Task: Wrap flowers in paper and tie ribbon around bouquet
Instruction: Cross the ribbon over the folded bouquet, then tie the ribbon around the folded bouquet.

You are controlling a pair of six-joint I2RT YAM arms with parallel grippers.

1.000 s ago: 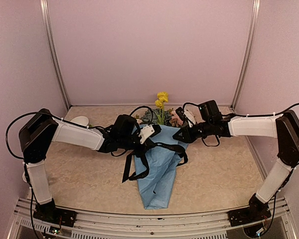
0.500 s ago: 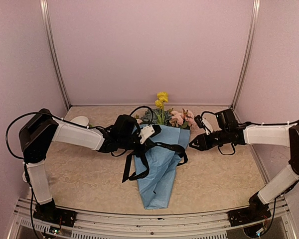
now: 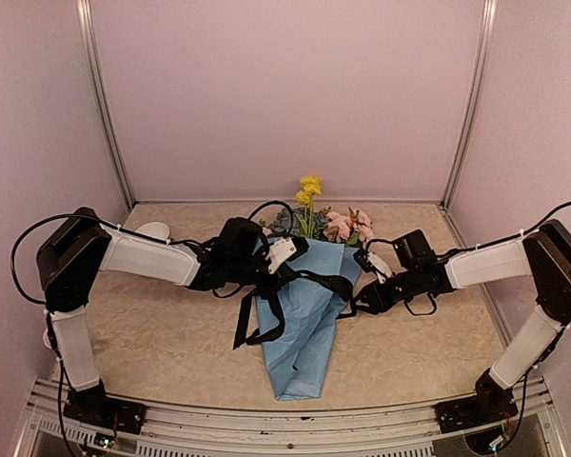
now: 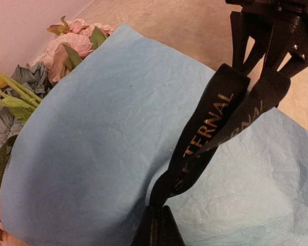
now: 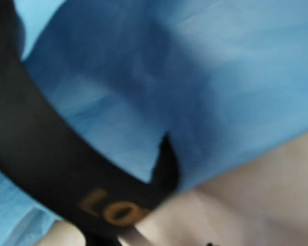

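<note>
One paper-wrapped bouquet (image 3: 305, 319), one black ribbon (image 4: 205, 133), one pale dish (image 3: 154, 229), two tools: left tool (image 4: 156, 225), right tool (image 3: 355, 307).

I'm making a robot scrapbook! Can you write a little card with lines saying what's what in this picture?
Flowers: pink, yellow and blue-green, poking out of the top of the cone
Paper: light blue, wrapped into a cone, lying on the table
Ribbon: black with pale gold letters, stretched across the paper
Left gripper: shut on the ribbon
Right gripper: open, fingers at the ribbon's other end
</note>
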